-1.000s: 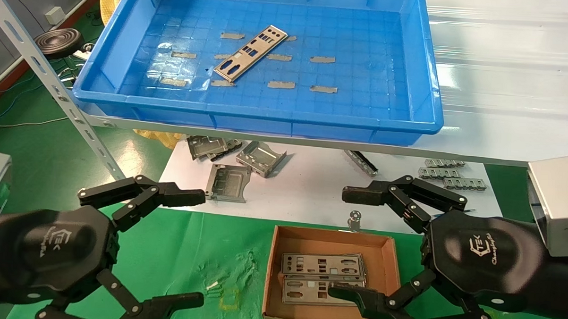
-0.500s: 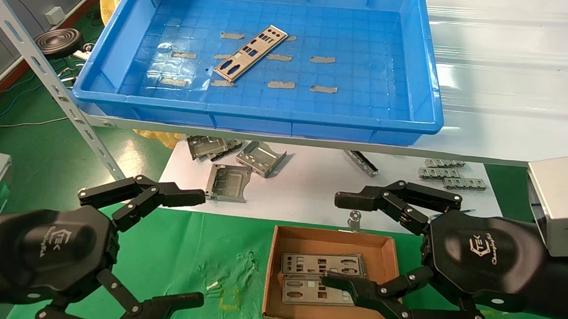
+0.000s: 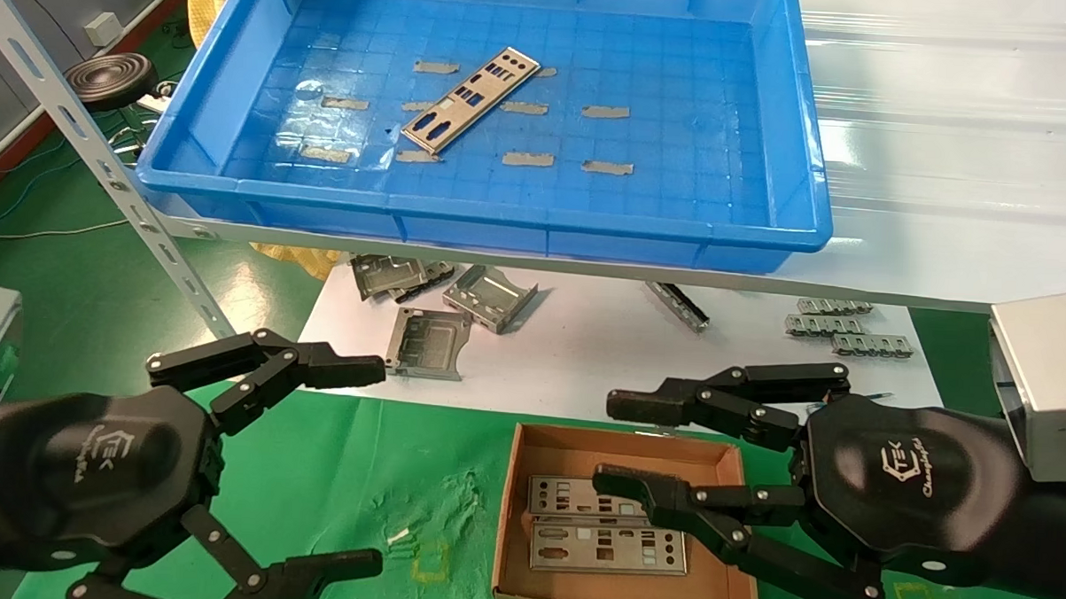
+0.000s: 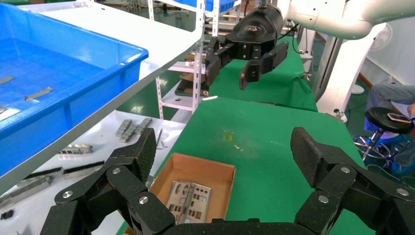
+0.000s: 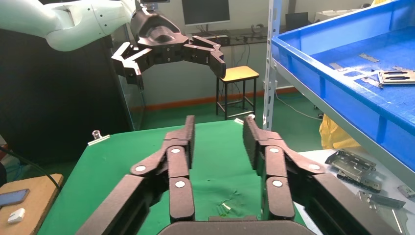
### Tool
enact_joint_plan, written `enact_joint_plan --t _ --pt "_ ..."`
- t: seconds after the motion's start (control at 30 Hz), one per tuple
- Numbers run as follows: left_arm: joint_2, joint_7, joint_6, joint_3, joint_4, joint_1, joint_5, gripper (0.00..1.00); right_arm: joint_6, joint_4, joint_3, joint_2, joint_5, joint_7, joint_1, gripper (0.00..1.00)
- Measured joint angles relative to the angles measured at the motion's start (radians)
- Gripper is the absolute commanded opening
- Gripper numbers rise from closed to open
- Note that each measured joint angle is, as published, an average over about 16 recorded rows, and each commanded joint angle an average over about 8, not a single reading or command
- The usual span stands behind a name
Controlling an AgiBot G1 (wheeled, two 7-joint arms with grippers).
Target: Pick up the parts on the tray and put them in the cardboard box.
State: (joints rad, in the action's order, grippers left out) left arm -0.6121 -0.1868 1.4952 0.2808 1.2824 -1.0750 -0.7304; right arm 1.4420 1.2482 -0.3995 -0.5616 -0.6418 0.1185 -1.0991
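Plates are what I am moving, and from the head view I am counting two of them (image 3: pixel 607 525) already lying flat in the cardboard box (image 3: pixel 727 590) at the lower middle of the frame. One plate (image 3: pixel 471 100) is sitting at a slant on the floor of the blue tray (image 3: pixel 500 219) in the upper middle, so I am judging the job mostly done with one pick left.

My right pincer (image 3: pixel 601 439) is hanging above the box, empty, with its fingers partly apart. My left pincer (image 3: pixel 376 467) is idling over the green table (image 3: pixel 332 470) at lower left, spread wide and carrying nothing.

Folded brackets (image 3: pixel 425 342) and comb strips (image 3: pixel 830 307) are lying on the white sheet under the shelf; I am leaving those alone.
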Motion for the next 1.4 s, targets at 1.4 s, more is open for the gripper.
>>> enact_joint_plan --t 1.4 --pt "-0.392 -0.053 -0.221 0.220 -0.521 -0.619 -0.448 1.00 0.000 0.000 0.000 0.000 0.000 0.000 0.000 0.00"
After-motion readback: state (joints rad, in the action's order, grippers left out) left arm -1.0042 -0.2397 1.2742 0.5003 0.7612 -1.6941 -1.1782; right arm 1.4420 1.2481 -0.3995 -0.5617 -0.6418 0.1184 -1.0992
